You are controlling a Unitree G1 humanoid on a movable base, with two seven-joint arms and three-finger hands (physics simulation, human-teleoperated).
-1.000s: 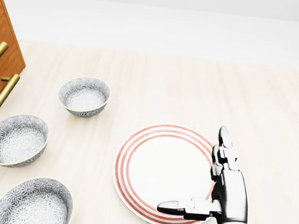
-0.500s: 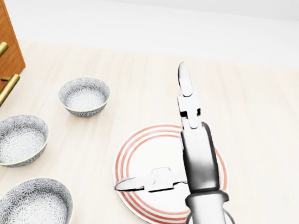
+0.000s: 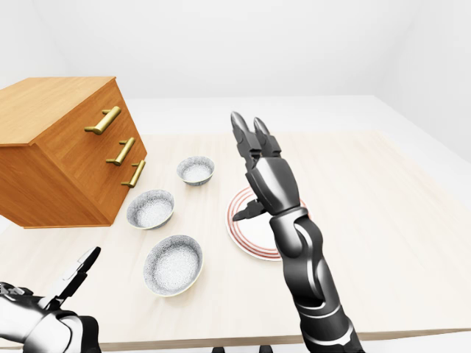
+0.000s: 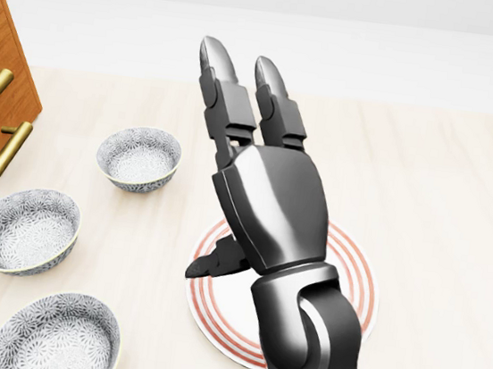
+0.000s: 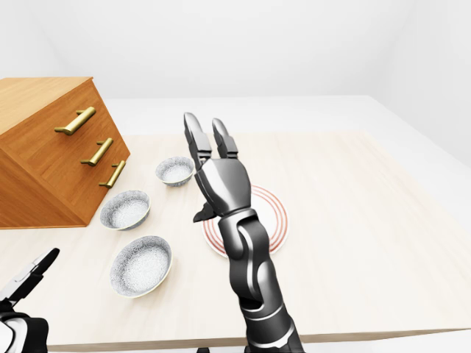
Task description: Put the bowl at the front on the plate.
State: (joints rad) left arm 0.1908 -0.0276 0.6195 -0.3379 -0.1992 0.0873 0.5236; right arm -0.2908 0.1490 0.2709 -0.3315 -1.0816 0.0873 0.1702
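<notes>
Left-eye view: nearest bowl sits on table, left of plate, not yet gripped. Right hand open, raised over plate; left hand open, idle. Pick & place both remain.

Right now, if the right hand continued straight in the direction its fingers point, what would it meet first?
Probably nothing: the right hand is raised above the plate, fingers open toward bare table and wall. Depth is uncertain.

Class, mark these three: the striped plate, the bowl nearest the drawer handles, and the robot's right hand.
plate (image 4: 357, 275): head view, red-ringed rim at right.
bowl (image 4: 139, 159): head view, inner hollow.
right hand (image 4: 247, 72): head view, between its raised fingertips.
</notes>
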